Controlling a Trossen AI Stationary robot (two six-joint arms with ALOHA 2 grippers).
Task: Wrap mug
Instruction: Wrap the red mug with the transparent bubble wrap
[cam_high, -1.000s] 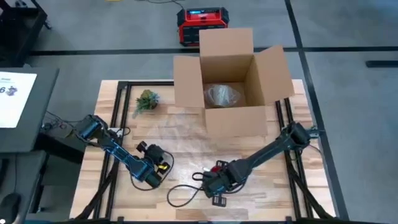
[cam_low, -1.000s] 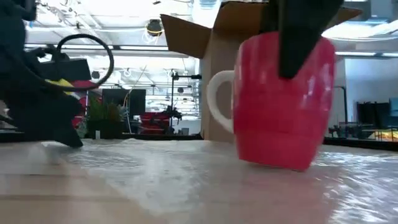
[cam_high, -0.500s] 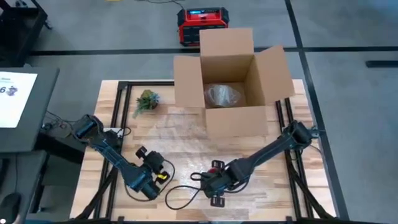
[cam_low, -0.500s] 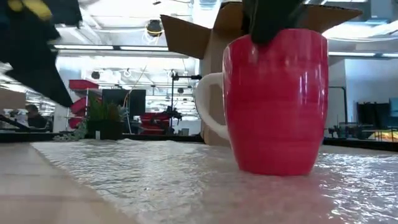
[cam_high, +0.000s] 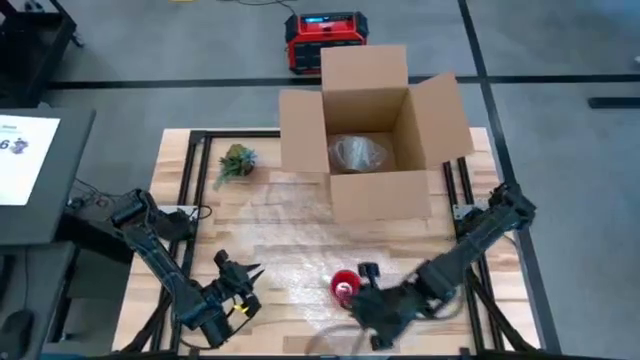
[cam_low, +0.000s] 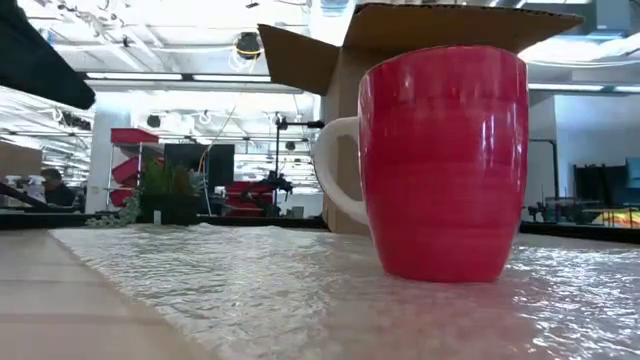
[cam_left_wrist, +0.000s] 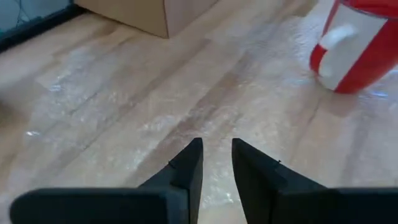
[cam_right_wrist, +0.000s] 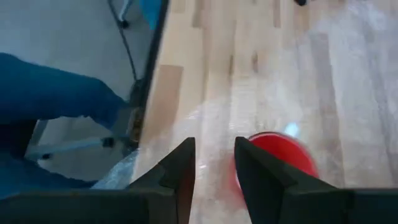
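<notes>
A red mug (cam_high: 345, 287) with a white handle (cam_low: 335, 170) stands upright, its base on a sheet of clear bubble wrap (cam_high: 290, 235) spread over the wooden table's middle. My right gripper (cam_high: 366, 272) hovers open just above and to the near right of the mug; in its wrist view the mug's rim (cam_right_wrist: 280, 155) shows beyond the fingers. My left gripper (cam_high: 240, 272) hangs open over the wrap's near left part (cam_left_wrist: 155, 106), with the mug (cam_left_wrist: 354, 50) off to its right. Neither touches anything.
An open cardboard box (cam_high: 375, 130) stands at the table's far middle, with a bubble-wrapped bundle (cam_high: 355, 152) inside. A small green plant (cam_high: 235, 162) sits at the far left. A red device (cam_high: 325, 40) lies on the floor beyond. A cable (cam_high: 330, 340) loops at the near edge.
My right gripper has set the mug from tilted to upright on the wrap, let go of its rim, and drawn up and back toward the near right. My left gripper has risen off the wrap and gone toward the near left.
</notes>
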